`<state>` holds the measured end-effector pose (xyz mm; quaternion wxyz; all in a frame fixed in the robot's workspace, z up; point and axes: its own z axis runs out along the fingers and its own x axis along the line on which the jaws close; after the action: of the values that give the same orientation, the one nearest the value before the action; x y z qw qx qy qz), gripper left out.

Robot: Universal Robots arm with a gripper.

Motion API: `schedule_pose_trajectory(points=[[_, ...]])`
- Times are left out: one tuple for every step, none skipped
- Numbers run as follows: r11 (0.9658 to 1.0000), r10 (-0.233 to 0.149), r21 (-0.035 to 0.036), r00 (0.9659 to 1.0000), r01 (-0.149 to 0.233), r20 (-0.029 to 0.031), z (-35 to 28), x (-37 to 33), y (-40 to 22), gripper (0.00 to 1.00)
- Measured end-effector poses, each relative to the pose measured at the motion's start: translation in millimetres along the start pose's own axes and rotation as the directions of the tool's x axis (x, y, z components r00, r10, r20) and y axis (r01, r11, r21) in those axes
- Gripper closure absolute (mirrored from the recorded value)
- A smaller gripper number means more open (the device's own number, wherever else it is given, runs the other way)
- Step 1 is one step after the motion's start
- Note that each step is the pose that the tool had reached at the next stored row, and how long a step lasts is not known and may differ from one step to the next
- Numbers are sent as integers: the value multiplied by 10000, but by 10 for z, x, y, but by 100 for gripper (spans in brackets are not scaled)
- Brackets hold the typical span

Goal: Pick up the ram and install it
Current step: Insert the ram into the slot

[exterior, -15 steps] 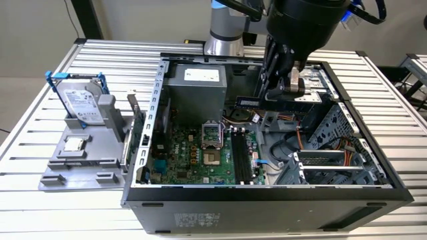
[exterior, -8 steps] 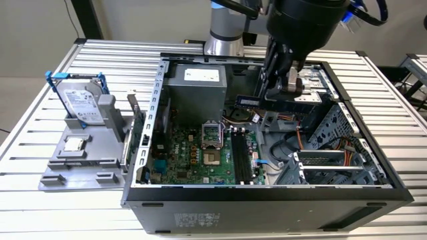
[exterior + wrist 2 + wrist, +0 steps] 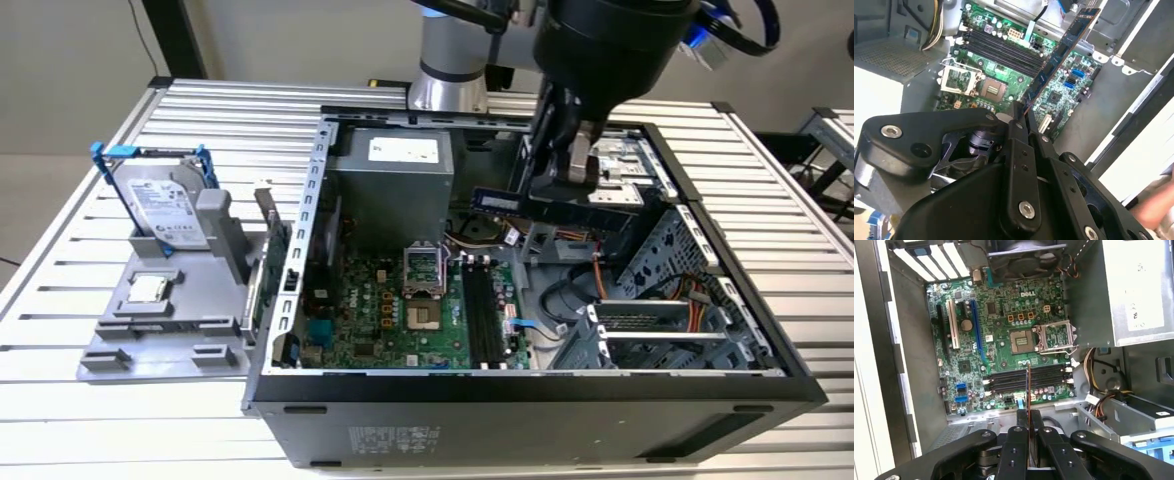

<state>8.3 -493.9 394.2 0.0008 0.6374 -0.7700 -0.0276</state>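
On the exterior view's left, a silver hard drive stands up in a blue frame on a grey stand. The stand sits on the metal table, just beside the open computer case. There is a thin gap between the stand and the case's left wall.

Inside the case, the green motherboard lies flat on the bottom. A grey power box sits above it in the picture. The long black slots run along the board's right edge, with open room over them.

In the upper middle of the exterior view, the gripper reaches down into the case. Its jaws are closed tight on the ram. The ram is up in the air, well apart from the slots. In the second wrist view, the ram sticks out long and tilted over the board. In the first wrist view, its thin edge shows in front of the slots.

On the exterior view's right, cables and a grey drive cage crowd close to the slots.
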Motion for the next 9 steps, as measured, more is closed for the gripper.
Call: schedule_pose_trajectory(points=[[9999,114,4,9999,-114,5,0,0,0,100],[9997,230,8,9997,-230,10,0,0,0,100],[9993,364,12,9993,-364,17,0,0,0,100],[9987,504,17,9987,-504,22,0,0,0,100],[9979,653,21,9979,-653,29,0,0,0,100],[9968,802,26,9968,-802,36,0,0,0,100],[9954,959,30,9954,-959,43,0,0,0,100],[9938,1116,35,9937,-1116,51,0,0,0,100],[9918,1277,40,9918,-1277,58,0,0,0,100]])
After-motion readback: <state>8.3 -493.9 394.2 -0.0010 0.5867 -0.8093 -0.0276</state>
